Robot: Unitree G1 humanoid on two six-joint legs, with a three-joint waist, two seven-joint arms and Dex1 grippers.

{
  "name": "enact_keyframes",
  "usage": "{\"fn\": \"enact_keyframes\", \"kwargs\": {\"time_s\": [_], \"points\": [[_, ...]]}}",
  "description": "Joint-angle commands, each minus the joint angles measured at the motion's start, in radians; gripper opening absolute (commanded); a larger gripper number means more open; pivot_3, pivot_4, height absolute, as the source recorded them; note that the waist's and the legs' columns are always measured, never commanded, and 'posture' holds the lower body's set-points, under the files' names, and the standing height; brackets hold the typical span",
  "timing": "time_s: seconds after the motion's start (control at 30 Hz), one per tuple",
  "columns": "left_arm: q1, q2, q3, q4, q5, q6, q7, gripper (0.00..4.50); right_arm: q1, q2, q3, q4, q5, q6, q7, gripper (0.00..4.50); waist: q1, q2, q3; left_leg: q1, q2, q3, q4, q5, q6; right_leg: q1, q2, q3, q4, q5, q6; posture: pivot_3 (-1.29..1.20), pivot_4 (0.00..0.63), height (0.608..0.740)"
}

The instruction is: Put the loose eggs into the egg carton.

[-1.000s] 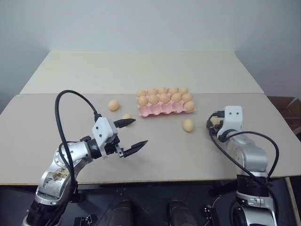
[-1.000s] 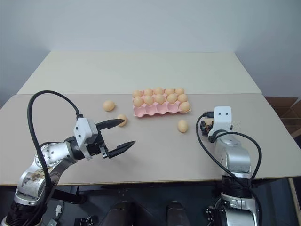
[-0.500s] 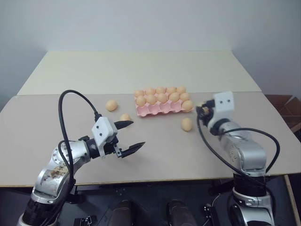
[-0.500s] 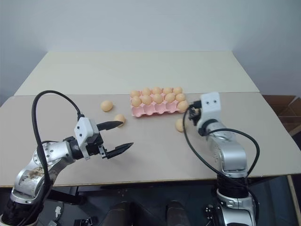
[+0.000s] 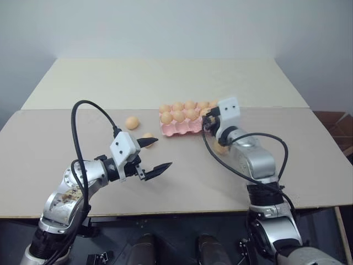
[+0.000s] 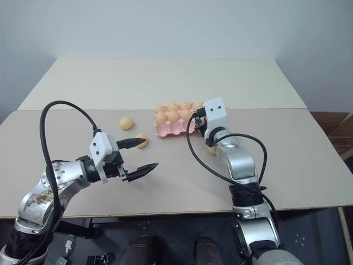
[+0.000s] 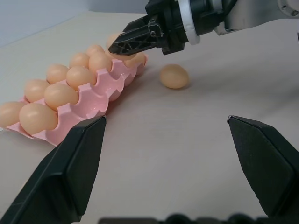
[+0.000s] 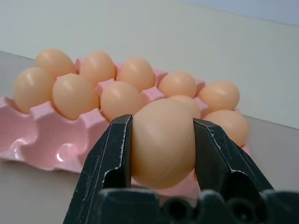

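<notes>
1. At the right end of the pink moulded egg carton [image 5: 182, 125], we find the right gripper [image 8: 161, 140] clamped on one smooth pale orange-tan egg [image 8: 163, 142], a black finger [image 8: 110, 158] pressing each flank.
2. We note the held egg sits just short of the carton's near edge and above it; the carton lies straight ahead of the fingers. The egg's long axis appears to stand roughly upright between the pads.
3. We observe the two far rows filled with eggs, while the near row shows empty cups [image 8: 42, 140]. We judge that the coming move turns on this: the free cups lie ahead, below and to one side of the held egg.
4. We record the right arm reaching forward, its gripper about level, pointing across the beige tabletop [image 5: 193, 182] at the carton.
5. We see three loose eggs on the table: one [image 7: 174, 76] just beside the carton's right end under the right arm, two [image 5: 132, 122] [image 5: 148, 136] off the carton's left end.
6. We find the left gripper [image 5: 154, 154] spread wide and empty, hovering near those two, to which it is the nearer arm.
</notes>
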Motion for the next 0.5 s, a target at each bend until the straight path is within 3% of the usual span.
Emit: {"fn": "enact_keyframes", "kwargs": {"time_s": [0.03,0.27,0.5], "points": [[0.012,0.003,0.020,-0.030,-0.009,-0.016,0.003,4.50,-0.035,0.000,-0.007,0.035,-0.014,-0.058,0.013,1.67,0.000,0.000,0.000,0.000,0.000,0.000,0.000,0.000,0.000,0.000,0.000,0.000,0.000,0.000,0.000,0.00,0.150,0.740],[0.023,0.002,0.020,-0.036,-0.002,-0.019,0.012,4.50,-0.042,0.000,-0.001,0.090,-0.040,-0.088,0.021,1.67,0.000,0.000,0.000,0.000,0.000,0.000,0.000,0.000,0.000,0.000,0.000,0.000,0.000,0.000,0.000,0.00,0.150,0.740],[0.022,0.000,0.016,-0.031,0.000,-0.022,0.017,4.50,-0.035,0.013,-0.022,0.064,-0.031,-0.077,0.030,4.02,-0.001,0.000,0.000,0.000,0.000,0.000,0.000,0.000,0.000,0.000,0.000,0.000,0.000,0.000,0.000,0.00,0.150,0.740]]}}
